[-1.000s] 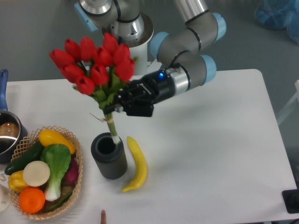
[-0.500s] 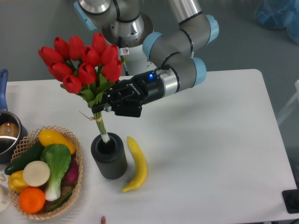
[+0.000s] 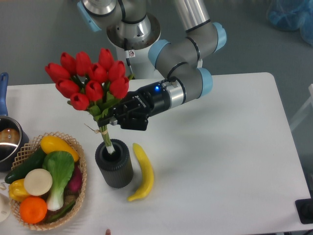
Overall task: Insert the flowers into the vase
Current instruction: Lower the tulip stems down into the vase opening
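The gripper [image 3: 111, 115] holds the flowers [image 3: 90, 81] by the stems, directly above the vase [image 3: 114, 163], so the stems enter it.

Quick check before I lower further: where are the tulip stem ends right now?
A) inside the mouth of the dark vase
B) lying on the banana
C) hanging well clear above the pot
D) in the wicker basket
A: the tulips' stem ends sit inside the vase mouth, while the gripper holds the bunch higher up.
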`<state>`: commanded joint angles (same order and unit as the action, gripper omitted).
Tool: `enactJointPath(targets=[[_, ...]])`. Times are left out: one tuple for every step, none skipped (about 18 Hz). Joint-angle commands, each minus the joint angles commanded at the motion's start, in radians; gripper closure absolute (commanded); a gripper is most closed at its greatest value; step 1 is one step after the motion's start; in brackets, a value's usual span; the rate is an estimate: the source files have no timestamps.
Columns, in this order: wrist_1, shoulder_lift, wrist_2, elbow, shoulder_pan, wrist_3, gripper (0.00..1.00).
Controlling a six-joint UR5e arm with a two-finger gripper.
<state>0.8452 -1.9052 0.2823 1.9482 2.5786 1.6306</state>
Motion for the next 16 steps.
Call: enactJointPath(targets=[[0.002,0.000,0.000,0.000,0.000,0.000,0.75],[0.002,-0.002,0.000,0.002,0.000,0.000,0.75],[0.002,-0.002,0.000,0.002,0.002,0.000,0.75],[0.002,-0.014,-0.003,0.002,0.002,0.000,0.75],[0.002,-0.017,-0.006,0.003,0.002,0.002,0.75],[0.002,-0.020,-0.009,0.009,0.000,0.005,0.75],[0.000,-0.024,-0.011,0.020,0.000,0.014,0.75],[0.000,-0.026,-0.011,0.023,-0.002,0.024,0.75],[0.000,-0.029,-0.011,0.028,-0.002,0.029,0.75],[0.000,-0.035,-0.011,0.028,0.000,0.031,0.75],[0.000,-0.040,-0.012,0.029,-0.002,0.038,0.75],[0.000,-0.049,-0.011,0.029,-0.002,0.047,0.75],[0.000,-0.057,-0.011,0.035,-0.002,0.061,0.75],[0.000,-0.063,-0.011,0.037,-0.002,0.081,0.75],[0.000,-0.072,-0.011,0.044,-0.002,0.101,0.75],[0.000,-0.080,-0.011,0.051,-0.003,0.130,0.75]])
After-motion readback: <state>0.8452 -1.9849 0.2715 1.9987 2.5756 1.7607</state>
